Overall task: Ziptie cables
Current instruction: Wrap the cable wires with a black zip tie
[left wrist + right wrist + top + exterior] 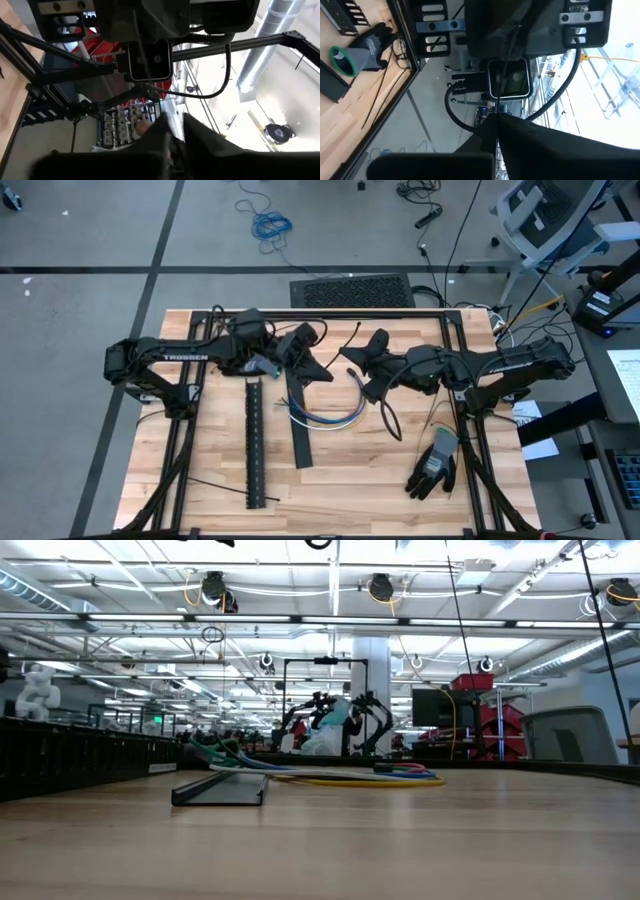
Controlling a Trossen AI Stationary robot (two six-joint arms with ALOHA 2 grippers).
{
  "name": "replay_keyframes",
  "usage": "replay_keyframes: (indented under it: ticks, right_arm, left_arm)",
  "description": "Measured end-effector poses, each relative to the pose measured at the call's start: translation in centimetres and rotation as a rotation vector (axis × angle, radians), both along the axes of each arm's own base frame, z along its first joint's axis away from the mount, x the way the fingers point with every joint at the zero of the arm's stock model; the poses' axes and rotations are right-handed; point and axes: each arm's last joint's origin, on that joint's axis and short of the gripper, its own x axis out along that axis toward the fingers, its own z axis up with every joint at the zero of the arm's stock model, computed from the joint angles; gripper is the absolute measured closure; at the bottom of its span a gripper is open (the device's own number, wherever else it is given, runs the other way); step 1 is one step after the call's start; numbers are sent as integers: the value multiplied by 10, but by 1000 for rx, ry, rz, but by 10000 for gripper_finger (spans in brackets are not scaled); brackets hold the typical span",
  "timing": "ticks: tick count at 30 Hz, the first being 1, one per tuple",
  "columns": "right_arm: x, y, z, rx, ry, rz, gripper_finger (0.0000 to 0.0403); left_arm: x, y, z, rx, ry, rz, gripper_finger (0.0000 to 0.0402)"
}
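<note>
My left gripper [308, 368] is up off the table with its fingers [200, 147] pinched to a slit. I cannot tell whether anything sits between them. Just across from it, tip to tip, the right gripper [362, 370] is clamped tight on what I take to be a thin black strip [498, 120] running out past its fingertips.

The cables [325, 417] lie untied on the table, below the gap between the two grippers and a little toward my side, curved in a loose loop.

To do this step well, I would feed the strip's tail squarely into its head up here in the air. I'd confirm the left grip before pulling, and keep the loop wide enough to drop over the bundle.

Beyond the left gripper's near side lies a black channel [298, 430], close to the wires. A glove [435, 465] sits farther off, past the right one. I'd steer clear of both.
</note>
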Motion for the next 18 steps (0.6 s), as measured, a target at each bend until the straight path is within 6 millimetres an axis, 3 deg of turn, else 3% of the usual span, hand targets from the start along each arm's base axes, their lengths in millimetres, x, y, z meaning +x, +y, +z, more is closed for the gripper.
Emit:
replay_keyframes:
  ticks: [4,11,18]
  right_arm:
    - [0,0,0,0,0,-3,403]
    - [-2,0,2,8,-11,-3,403]
    - [-7,3,16,147,-209,-139,383]
  left_arm:
    - [1,1,0,31,-22,34,397]
    - [1,1,-1,54,-29,49,400]
    - [0,7,-1,69,-40,83,401]
